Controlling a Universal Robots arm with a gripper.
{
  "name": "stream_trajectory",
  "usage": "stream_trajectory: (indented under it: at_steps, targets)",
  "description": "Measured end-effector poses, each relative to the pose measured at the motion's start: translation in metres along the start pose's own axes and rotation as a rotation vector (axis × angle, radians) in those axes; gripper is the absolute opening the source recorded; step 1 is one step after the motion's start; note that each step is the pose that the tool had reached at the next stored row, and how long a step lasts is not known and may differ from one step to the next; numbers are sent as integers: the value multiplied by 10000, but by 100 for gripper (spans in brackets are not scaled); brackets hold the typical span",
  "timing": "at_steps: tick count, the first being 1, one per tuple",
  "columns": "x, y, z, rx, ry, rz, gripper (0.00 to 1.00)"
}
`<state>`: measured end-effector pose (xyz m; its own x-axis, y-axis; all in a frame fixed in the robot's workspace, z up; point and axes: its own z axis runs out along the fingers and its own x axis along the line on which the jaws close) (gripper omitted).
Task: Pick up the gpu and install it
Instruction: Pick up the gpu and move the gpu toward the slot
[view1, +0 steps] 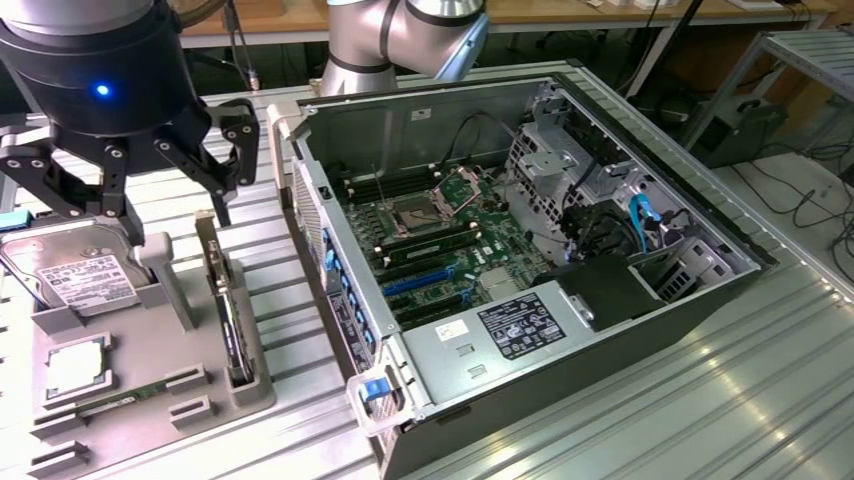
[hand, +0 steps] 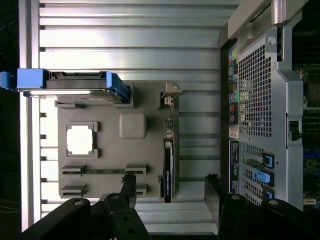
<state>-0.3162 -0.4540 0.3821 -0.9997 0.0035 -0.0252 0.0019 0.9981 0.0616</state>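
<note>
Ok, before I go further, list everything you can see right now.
gpu: one, dark green, standing on edge in the tray.
hard drive: one, silver with a white label, upright in the tray.
processor chip: one, silver, flat in the tray.
memory stick: one, green, standing on edge in the tray.
tray: one, gray, on the table.
table: one, ribbed metal.
computer case: one, dark, open, at the exterior view's right of the tray.
robot arm: one, silver-gray, behind the case.
end effector: one, black, open, above the gpu.

No text legible, white hard drive label (view1: 83, 275), black power supply label (view1: 523, 328), both print unreadable
</note>
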Motion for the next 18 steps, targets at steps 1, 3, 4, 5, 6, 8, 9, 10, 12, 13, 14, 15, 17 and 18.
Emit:
stream_trajectory:
  at_steps: [1, 3, 4, 5, 6, 8, 9, 10, 12, 13, 14, 15, 17, 18]
  targets:
    - [0, -1, 8, 0, 2, 0, 66]
    - [0, -14, 15, 1, 6, -2, 66]
    - [0, -20, 23, -1, 6, -1, 66]
    - [1, -21, 31, -1, 15, 1, 66]
    - [1, -22, 42, 1, 29, -3, 66]
    - [2, -24, 69, 1, 48, -25, 66]
    - [2, -24, 78, 1, 50, -32, 66]
    - [1, -24, 86, 1, 52, -38, 66]
    - [2, -24, 111, 0, 53, -44, 66]
    - [3, 6, 124, 0, 55, -82, 66]
    - [3, 16, 129, 0, 57, -109, 66]
    - [3, 17, 136, -1, 56, -123, 66]
    - [3, 17, 150, -1, 57, -129, 66]
    - [4, 17, 159, 0, 58, -129, 66]
